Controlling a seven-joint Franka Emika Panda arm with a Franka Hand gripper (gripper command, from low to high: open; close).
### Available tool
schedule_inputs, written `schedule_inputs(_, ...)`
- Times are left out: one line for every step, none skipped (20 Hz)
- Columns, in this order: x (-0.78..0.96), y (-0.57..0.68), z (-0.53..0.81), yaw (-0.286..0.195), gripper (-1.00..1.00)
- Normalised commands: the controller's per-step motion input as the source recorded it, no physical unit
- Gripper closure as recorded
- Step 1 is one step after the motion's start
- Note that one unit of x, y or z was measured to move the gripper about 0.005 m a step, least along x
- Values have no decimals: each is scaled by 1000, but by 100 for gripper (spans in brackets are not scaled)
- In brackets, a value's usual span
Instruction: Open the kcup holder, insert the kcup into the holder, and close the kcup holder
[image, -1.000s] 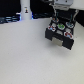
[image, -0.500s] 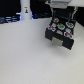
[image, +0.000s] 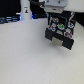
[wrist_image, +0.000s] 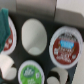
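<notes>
The kcup holder (image: 60, 34) is a black box at the exterior view's right, with its drawer out and round pod slots showing. My gripper (image: 59, 20) hangs right over it. In the wrist view the kcup (wrist_image: 30, 74) with its bright green top sits in the black tray (wrist_image: 49, 25) between two pale empty slots. Small gaps show on both sides of the kcup, and the jaws stand apart but not around it. A green spot, the kcup (image: 60, 23), also shows under the gripper in the exterior view.
A red-topped pod (wrist_image: 66, 46) and another reddish pod (wrist_image: 7, 37) sit in neighbouring slots, with a pale round slot (wrist_image: 33, 35) between them. A tall white bottle-shaped object (image: 24, 11) stands at the back on the exterior view's left. The pale tabletop (image: 25, 55) spreads in front.
</notes>
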Motion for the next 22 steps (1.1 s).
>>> schedule_inputs(757,-232,-10,22,-100)
schedule_inputs(739,-182,-38,27,-100)
schedule_inputs(692,-117,-92,26,-100)
schedule_inputs(652,-63,-130,25,-100)
schedule_inputs(9,166,120,12,100)
schedule_inputs(623,-6,-140,30,-100)
schedule_inputs(571,79,-169,42,-100)
schedule_inputs(480,133,-172,63,-100)
schedule_inputs(414,168,-174,73,-100)
schedule_inputs(259,210,-198,83,-100)
schedule_inputs(187,235,-219,89,-100)
schedule_inputs(97,244,-249,104,-100)
schedule_inputs(20,247,-268,123,-100)
schedule_inputs(-30,257,-276,130,-100)
schedule_inputs(-57,284,-269,130,-100)
schedule_inputs(-56,336,-246,138,-100)
schedule_inputs(-21,291,-237,169,-100)
schedule_inputs(7,308,-220,169,-100)
schedule_inputs(-23,331,-196,160,-100)
schedule_inputs(-64,292,-182,159,-100)
schedule_inputs(-121,299,-150,170,-100)
schedule_inputs(-151,298,-104,177,-100)
